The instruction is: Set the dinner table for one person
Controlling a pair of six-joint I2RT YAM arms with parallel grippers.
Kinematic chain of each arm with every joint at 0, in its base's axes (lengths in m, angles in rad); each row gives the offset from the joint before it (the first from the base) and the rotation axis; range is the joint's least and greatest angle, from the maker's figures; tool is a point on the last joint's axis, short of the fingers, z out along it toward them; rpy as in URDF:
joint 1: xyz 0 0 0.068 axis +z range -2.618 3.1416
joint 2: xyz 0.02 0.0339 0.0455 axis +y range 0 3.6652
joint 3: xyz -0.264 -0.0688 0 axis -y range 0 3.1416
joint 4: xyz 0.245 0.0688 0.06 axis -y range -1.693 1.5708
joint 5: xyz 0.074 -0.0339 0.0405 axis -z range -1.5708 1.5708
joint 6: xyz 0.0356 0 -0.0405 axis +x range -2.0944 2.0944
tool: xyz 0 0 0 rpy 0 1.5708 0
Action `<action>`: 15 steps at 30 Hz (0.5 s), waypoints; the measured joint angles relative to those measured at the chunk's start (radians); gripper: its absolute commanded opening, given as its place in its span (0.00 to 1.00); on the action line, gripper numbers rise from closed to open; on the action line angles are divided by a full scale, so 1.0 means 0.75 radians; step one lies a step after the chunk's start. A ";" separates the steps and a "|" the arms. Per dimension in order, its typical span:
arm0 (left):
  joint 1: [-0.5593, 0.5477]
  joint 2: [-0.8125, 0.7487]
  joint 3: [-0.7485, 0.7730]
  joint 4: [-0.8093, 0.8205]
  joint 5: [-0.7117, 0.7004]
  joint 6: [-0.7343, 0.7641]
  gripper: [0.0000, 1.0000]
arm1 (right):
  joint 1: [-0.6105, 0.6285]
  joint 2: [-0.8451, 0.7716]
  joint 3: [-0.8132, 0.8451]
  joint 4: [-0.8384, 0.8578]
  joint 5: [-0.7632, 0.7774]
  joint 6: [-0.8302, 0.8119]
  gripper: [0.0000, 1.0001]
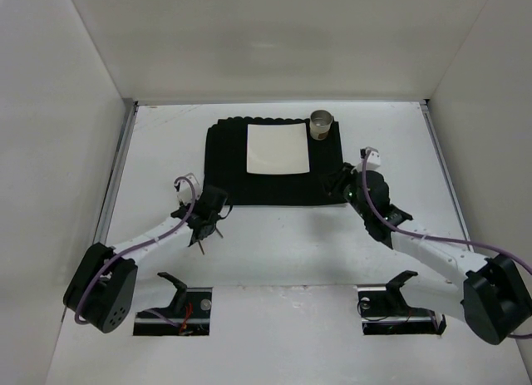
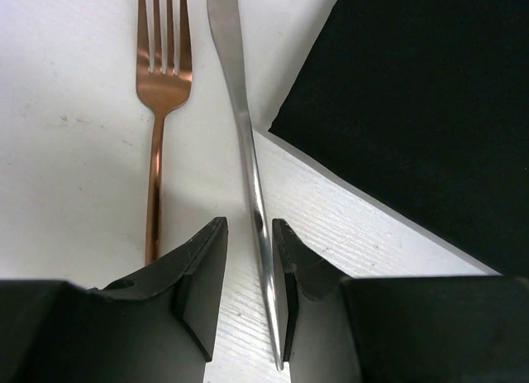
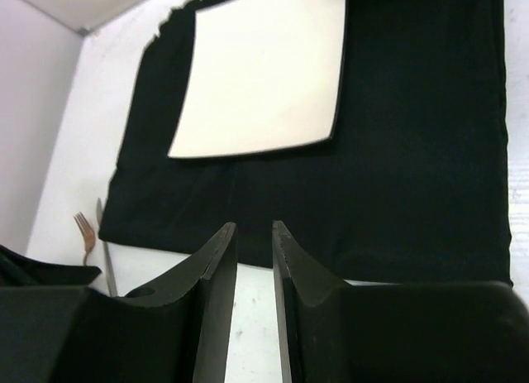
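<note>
The dinner table (image 1: 283,252) is a white tabletop with white walls. On it lies a black placemat (image 1: 229,165) with a white square plate (image 1: 278,148). A silver knife (image 2: 246,135) and a copper fork (image 2: 157,126) lie side by side on the table, left of the placemat's corner (image 2: 413,110). My left gripper (image 2: 248,226) is low over the table and straddles the knife's handle; the right finger (image 2: 285,259) touches it and the left finger stands apart. My right gripper (image 3: 254,227) hovers at the placemat's near right edge, narrowly open and empty.
A small metal cup (image 1: 321,123) stands at the placemat's far right corner. The fork (image 3: 84,230) and knife (image 3: 106,263) also show at the far left of the right wrist view. Walls close the table on three sides.
</note>
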 measured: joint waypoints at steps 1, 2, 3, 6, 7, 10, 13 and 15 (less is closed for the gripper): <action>0.000 0.004 0.001 -0.001 0.002 -0.006 0.26 | 0.002 0.017 -0.004 0.001 -0.007 -0.002 0.31; 0.000 0.007 0.001 -0.001 0.005 -0.016 0.26 | 0.008 0.031 -0.007 0.001 -0.009 -0.003 0.32; 0.000 0.014 0.001 -0.001 0.009 -0.026 0.26 | 0.015 0.039 -0.010 0.001 -0.012 -0.003 0.32; -0.001 0.049 0.001 -0.001 0.025 -0.055 0.26 | 0.043 0.041 -0.016 0.002 -0.024 -0.004 0.32; 0.000 0.066 0.001 0.000 0.031 -0.063 0.26 | 0.051 0.041 -0.016 0.006 -0.026 -0.004 0.33; 0.001 0.113 0.011 0.007 0.029 -0.082 0.21 | 0.075 0.041 -0.016 0.018 -0.028 -0.007 0.33; 0.002 0.131 0.019 0.024 0.030 -0.086 0.13 | 0.087 0.041 -0.016 0.030 -0.032 -0.007 0.35; 0.008 0.132 0.019 0.026 0.032 -0.085 0.08 | 0.087 0.041 -0.016 0.030 -0.032 -0.007 0.36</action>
